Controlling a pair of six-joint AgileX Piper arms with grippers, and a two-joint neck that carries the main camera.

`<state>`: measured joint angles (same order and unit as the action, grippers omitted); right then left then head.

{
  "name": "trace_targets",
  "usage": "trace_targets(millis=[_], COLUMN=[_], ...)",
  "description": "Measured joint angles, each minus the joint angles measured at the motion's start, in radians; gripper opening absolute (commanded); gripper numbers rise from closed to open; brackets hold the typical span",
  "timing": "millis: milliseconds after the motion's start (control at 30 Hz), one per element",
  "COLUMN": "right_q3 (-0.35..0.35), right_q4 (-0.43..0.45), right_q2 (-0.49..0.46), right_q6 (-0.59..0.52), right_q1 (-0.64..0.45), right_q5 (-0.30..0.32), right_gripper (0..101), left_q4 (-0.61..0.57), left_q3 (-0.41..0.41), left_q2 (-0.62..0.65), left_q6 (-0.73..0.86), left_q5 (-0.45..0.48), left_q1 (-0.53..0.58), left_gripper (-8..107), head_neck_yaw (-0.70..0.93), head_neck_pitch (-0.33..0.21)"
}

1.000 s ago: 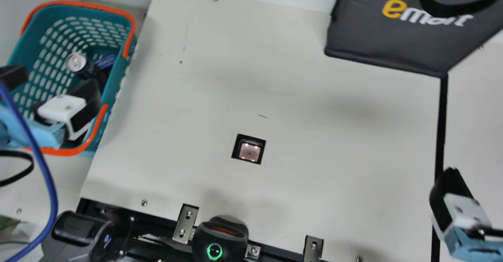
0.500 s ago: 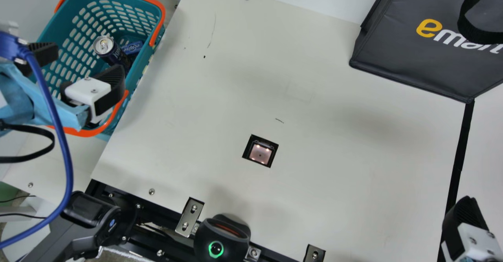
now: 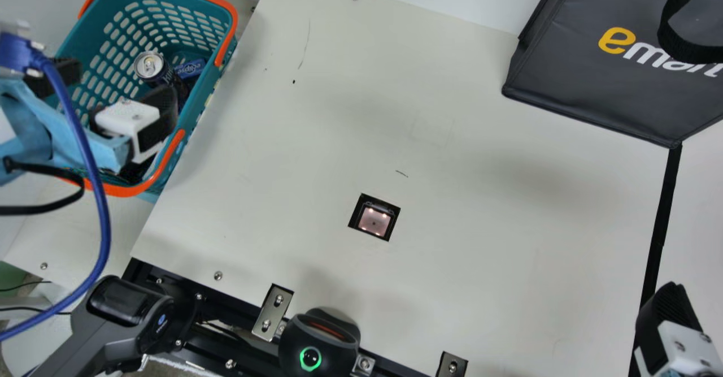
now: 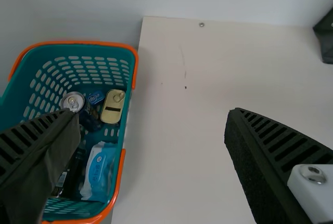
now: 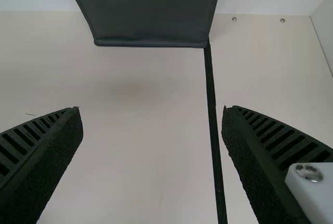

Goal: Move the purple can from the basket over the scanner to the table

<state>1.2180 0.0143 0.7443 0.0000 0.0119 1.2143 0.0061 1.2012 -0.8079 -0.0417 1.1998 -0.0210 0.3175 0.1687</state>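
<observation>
The dark purple-blue can (image 3: 169, 82) stands tilted in the teal basket (image 3: 195, 108), its silver top facing up. My left gripper (image 3: 114, 91) is over the basket's near part, open, one finger close beside the can. In the left wrist view, the can (image 4: 89, 119) lies behind the tip of one finger of my left gripper (image 4: 153, 116), spread wide and holding nothing. The scanner window (image 3: 374, 220) is set into the table (image 3: 480, 241). At the table's right, my right gripper (image 3: 669, 323) shows in part; in its wrist view the right gripper (image 5: 152, 108) is open, with nothing between its fingers.
Beside the can are a blue packet (image 4: 96, 97) and a gold tin (image 4: 113, 106); a light-blue pack (image 4: 99, 173) lies nearer. A dark bag (image 3: 599, 77) stands at the back right. A black device with a green light (image 3: 319, 340) sits at the front edge.
The neck camera has turned, shifting the whole picture. My left gripper has since moved slightly farther back over the basket, still open, and its blue cable has swung. The right arm keeps still.
</observation>
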Motion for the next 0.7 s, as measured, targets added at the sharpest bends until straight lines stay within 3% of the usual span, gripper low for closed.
trace_targets(millis=[300, 700], right_q3=[0.000, 0.000], right_q4=[0.000, 0.000], right_q2=[0.000, 0.000], right_q6=[0.000, 0.000], right_q1=[0.000, 0.000], right_q5=[0.000, 0.000], right_gripper=[95, 95], left_q4=[-0.015, -0.138], left_q3=[0.031, 0.091], left_q2=[-0.117, -0.317], left_q6=[-0.030, 0.136], left_q5=[-0.027, -0.076], left_q1=[-0.150, -0.472], left_gripper=[90, 90], head_neck_yaw=[0.002, 0.002], head_neck_pitch=[-0.002, -0.002])
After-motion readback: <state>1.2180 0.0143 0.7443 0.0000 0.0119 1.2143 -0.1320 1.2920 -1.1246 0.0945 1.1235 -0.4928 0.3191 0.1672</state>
